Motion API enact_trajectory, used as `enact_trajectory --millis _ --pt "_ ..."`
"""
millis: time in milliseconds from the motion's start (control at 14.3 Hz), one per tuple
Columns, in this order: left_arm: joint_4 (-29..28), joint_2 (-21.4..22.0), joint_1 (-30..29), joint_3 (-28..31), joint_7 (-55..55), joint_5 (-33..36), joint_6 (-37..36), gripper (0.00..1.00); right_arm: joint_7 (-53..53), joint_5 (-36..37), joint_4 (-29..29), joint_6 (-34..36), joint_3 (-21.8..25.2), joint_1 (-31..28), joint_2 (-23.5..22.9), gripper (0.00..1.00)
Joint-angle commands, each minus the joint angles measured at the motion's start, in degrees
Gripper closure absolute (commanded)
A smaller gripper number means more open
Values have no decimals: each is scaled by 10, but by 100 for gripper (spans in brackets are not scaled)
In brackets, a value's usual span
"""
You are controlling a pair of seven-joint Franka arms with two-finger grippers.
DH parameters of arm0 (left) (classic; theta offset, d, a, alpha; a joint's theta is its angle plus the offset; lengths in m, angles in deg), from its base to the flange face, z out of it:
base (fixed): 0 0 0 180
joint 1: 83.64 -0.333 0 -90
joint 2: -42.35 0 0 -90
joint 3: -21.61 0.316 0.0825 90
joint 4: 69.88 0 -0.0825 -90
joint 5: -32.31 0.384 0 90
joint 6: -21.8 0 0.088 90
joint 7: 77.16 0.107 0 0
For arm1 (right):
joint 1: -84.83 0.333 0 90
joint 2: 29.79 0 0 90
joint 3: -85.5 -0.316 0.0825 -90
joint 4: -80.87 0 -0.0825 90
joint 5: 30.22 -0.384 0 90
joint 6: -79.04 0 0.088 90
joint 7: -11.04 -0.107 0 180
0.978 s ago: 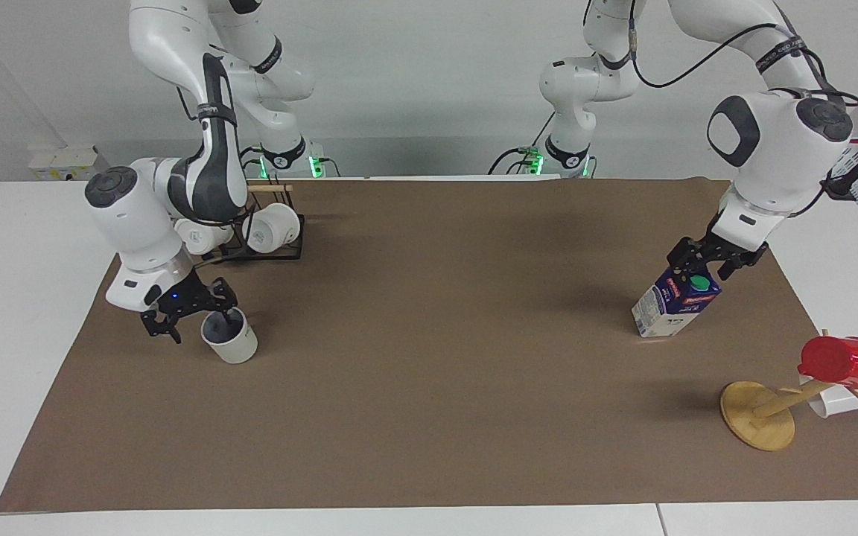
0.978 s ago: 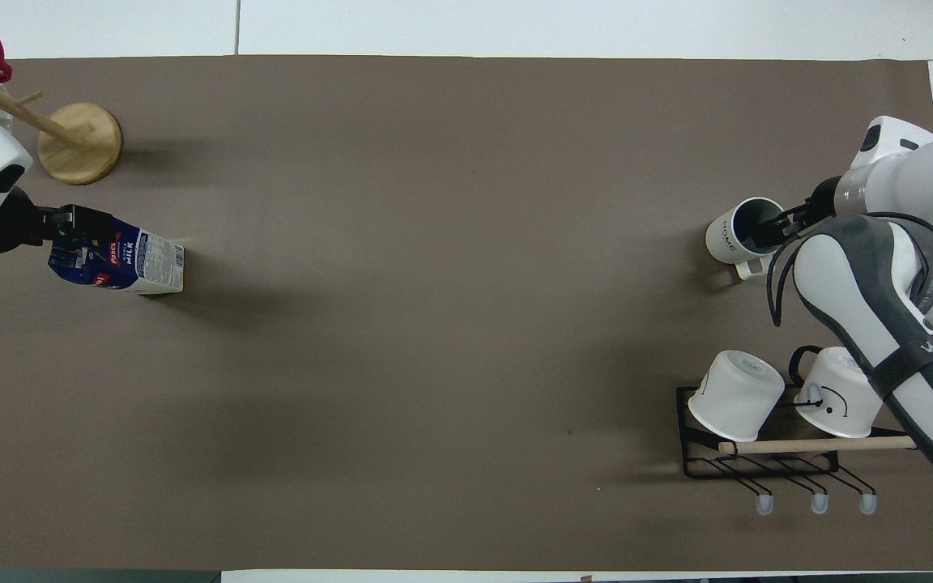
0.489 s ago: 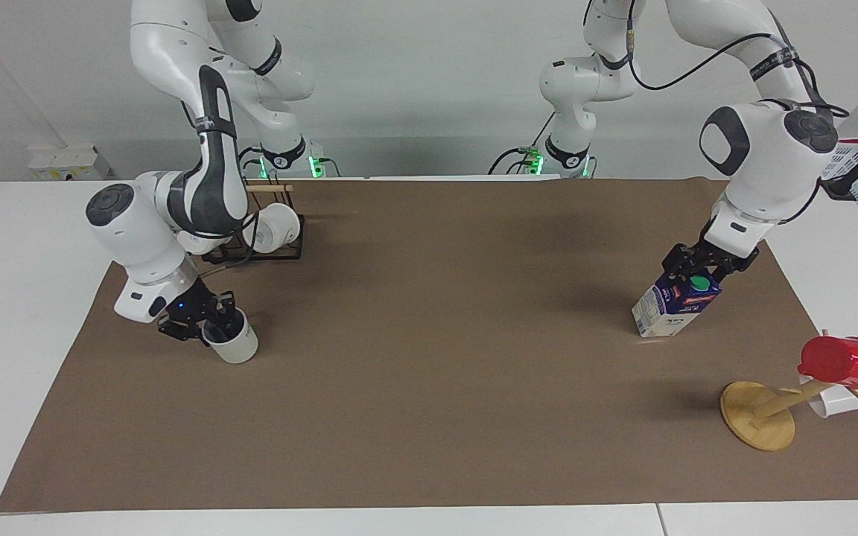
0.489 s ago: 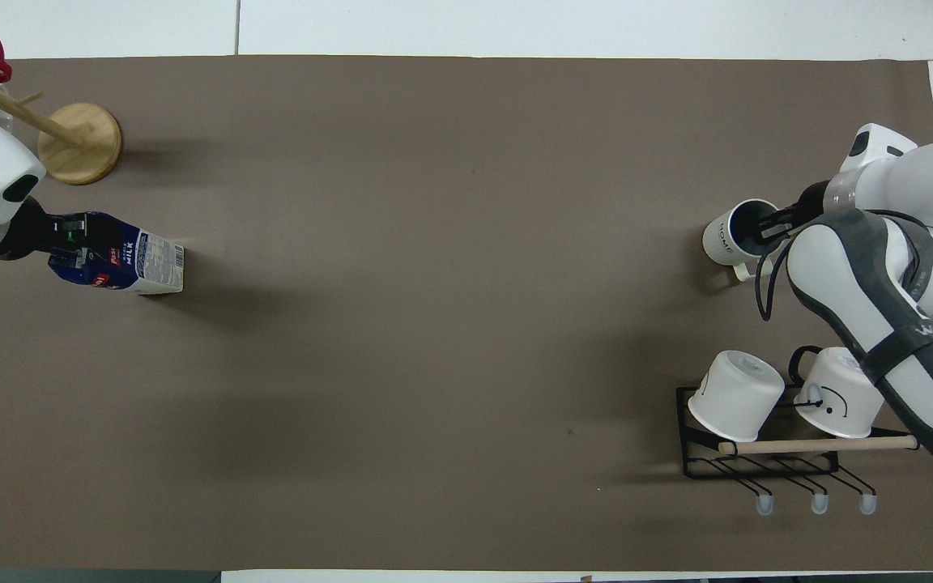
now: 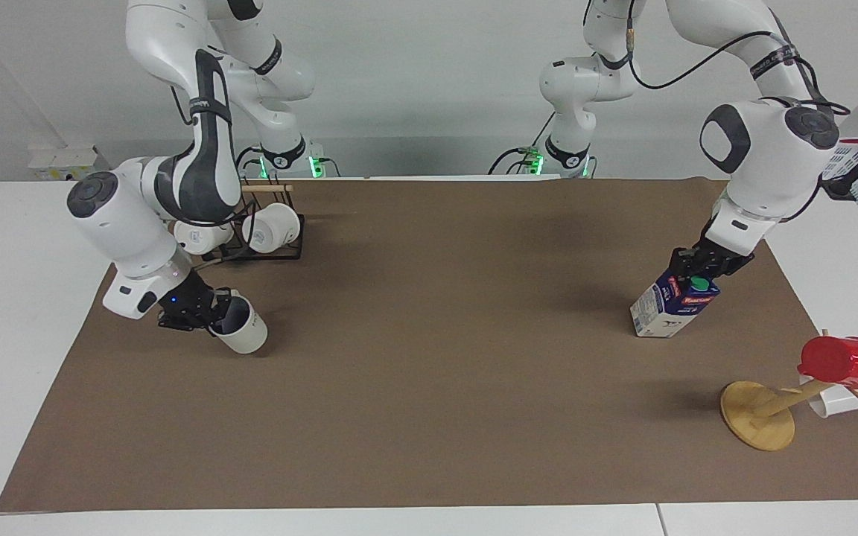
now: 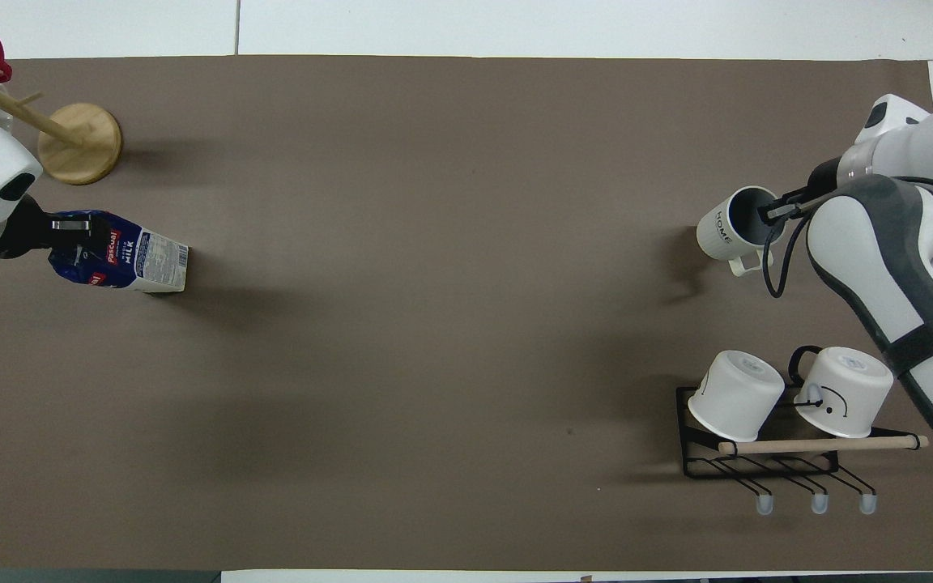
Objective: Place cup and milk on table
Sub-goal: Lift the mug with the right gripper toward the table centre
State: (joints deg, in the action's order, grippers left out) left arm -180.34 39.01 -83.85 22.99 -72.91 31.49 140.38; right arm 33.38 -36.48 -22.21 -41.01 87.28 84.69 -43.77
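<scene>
The cup [image 5: 241, 333], a light grey-white mug with a dark inside, hangs tilted just above the brown mat of the table [image 5: 436, 357], toward the right arm's end. My right gripper [image 5: 213, 313] is shut on its rim, one finger inside; in the overhead view the gripper [image 6: 770, 212] is at the cup's [image 6: 727, 232] mouth. The milk [image 5: 669, 305], a blue and white carton with a green cap, leans toward the left arm's end. My left gripper [image 5: 699, 269] is closing on its top ridge. It also shows in the overhead view [image 6: 130, 261], with the gripper [image 6: 66, 236] on it.
A black wire rack [image 5: 269, 253] with two white mugs [image 6: 738, 395] stands nearer to the robots than the cup. A wooden mug tree [image 5: 758, 415] bears a red cup [image 5: 844, 362] farther from the robots than the milk, with a white cup [image 5: 833, 403] beside it.
My right gripper closed on the cup's rim, then lifted and tilted it off the mat. My left gripper's fingers drew together on the milk's top, and the carton shifted a little.
</scene>
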Motion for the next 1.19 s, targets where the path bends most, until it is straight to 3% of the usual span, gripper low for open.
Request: enact_trajectory --millis 0,210,489,699,1118 --pt "2 18 -3 1 2 -9 3 100 -131 54 61 55 -4 57 -3 100" --pt "33 26 -4 3 5 -9 -42 100 -283 65 60 52 -4 141 -3 100" --pt "53 29 -4 4 4 -9 -74 100 -387 65 47 11 -5 211 -5 100" --pt "52 30 -10 4 5 -7 -82 100 -426 63 4 -54 -5 239 2 100" --pt "50 33 -10 4 3 -3 -85 100 -462 66 -13 -82 -4 275 -24 100"
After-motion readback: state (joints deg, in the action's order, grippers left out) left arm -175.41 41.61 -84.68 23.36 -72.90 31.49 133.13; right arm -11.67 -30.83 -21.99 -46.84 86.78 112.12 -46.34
